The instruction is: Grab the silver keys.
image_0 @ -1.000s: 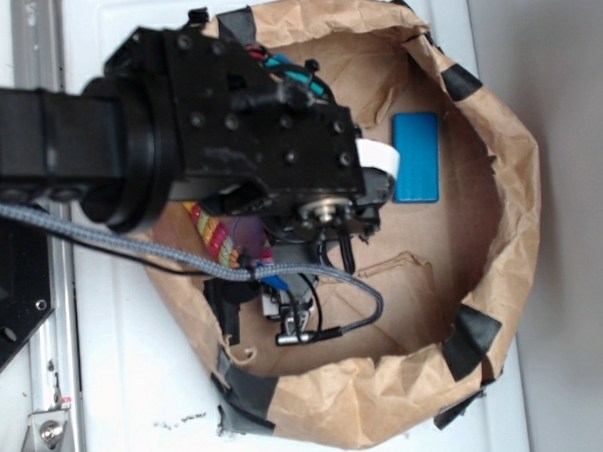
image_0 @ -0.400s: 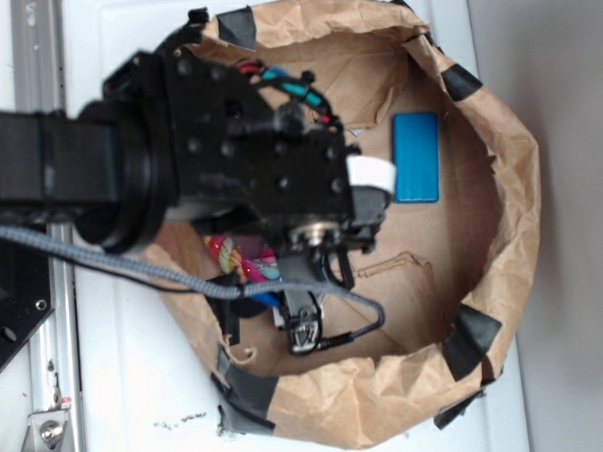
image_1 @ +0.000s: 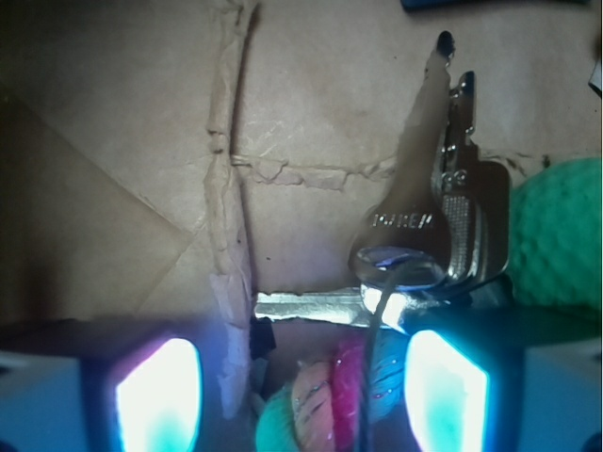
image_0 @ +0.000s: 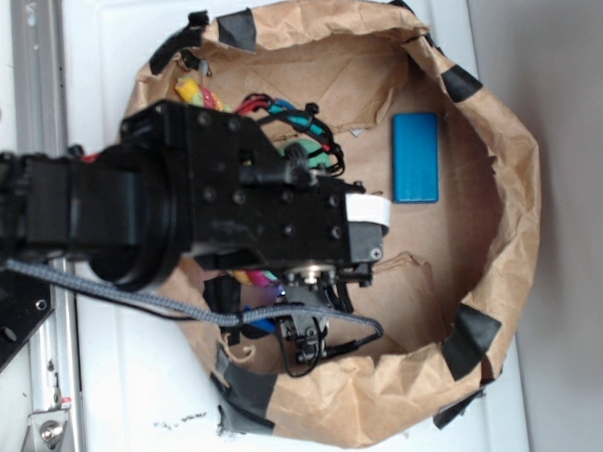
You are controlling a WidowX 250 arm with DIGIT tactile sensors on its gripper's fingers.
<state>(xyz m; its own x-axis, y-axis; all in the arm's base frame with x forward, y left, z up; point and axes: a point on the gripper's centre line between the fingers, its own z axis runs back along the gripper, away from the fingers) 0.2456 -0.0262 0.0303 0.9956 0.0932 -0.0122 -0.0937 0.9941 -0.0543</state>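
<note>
Shiny silver keys (image_1: 429,212) lie flat on creased brown cardboard (image_1: 141,141)

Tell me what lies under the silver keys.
The silver keys rest on the brown paper floor, beside the green ball. Their ring end, near the rope toy, is in plain view between the claw's fingers.

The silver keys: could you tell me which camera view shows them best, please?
The wrist view: the silver keys fill its right half, lying on brown paper beside a green knitted ball. In the exterior view the black arm covers that spot, so the keys cannot be made out.
</note>
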